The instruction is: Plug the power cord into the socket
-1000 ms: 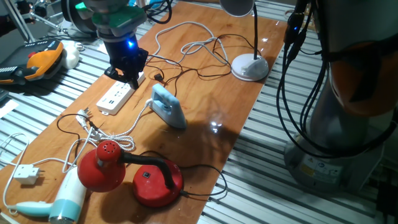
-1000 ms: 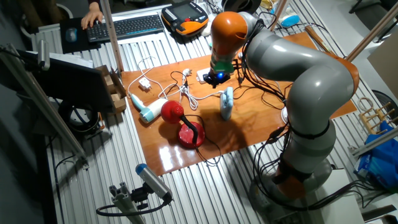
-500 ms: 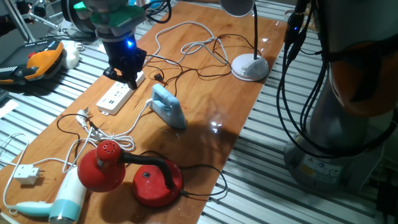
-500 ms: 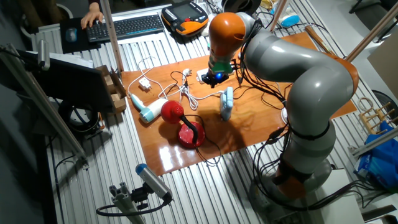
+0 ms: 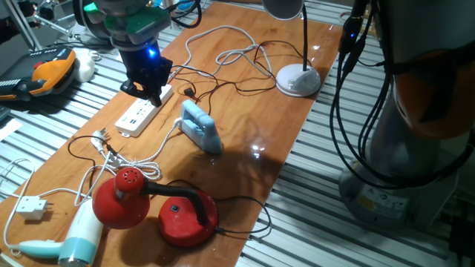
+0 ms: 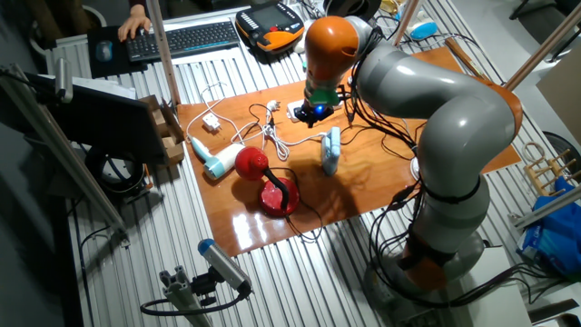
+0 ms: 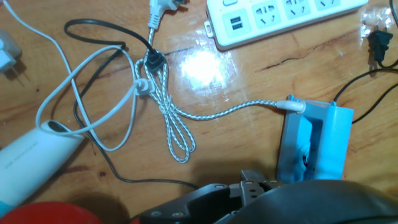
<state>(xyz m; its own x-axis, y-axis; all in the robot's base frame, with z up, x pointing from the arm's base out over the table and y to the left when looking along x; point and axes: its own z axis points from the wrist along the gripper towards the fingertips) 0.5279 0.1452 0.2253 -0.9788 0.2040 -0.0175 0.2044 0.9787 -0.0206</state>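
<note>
The socket, a long white power strip point(image 5: 138, 114), lies near the table's left edge and shows at the top of the hand view point(image 7: 280, 17). The power cord's small black plug point(image 5: 191, 93) lies loose on the wood just right of the strip, at the right edge of the hand view point(image 7: 378, 45). Its thin black cable trails toward the back. My gripper point(image 5: 156, 96) hangs over the strip's far end, a little left of the plug, and holds nothing. Its fingers are too dark to show whether they are open or shut. It also shows in the other fixed view point(image 6: 313, 111).
A blue iron point(image 5: 202, 127) stands right of the strip, with its white-grey braided cord point(image 7: 168, 118) looped beside it. A red lamp point(image 5: 159, 208) and a hair dryer point(image 5: 74, 237) lie in front. A white desk lamp point(image 5: 298, 80) stands at the back.
My gripper is still over the strip's far end. Nothing on the table has moved.
</note>
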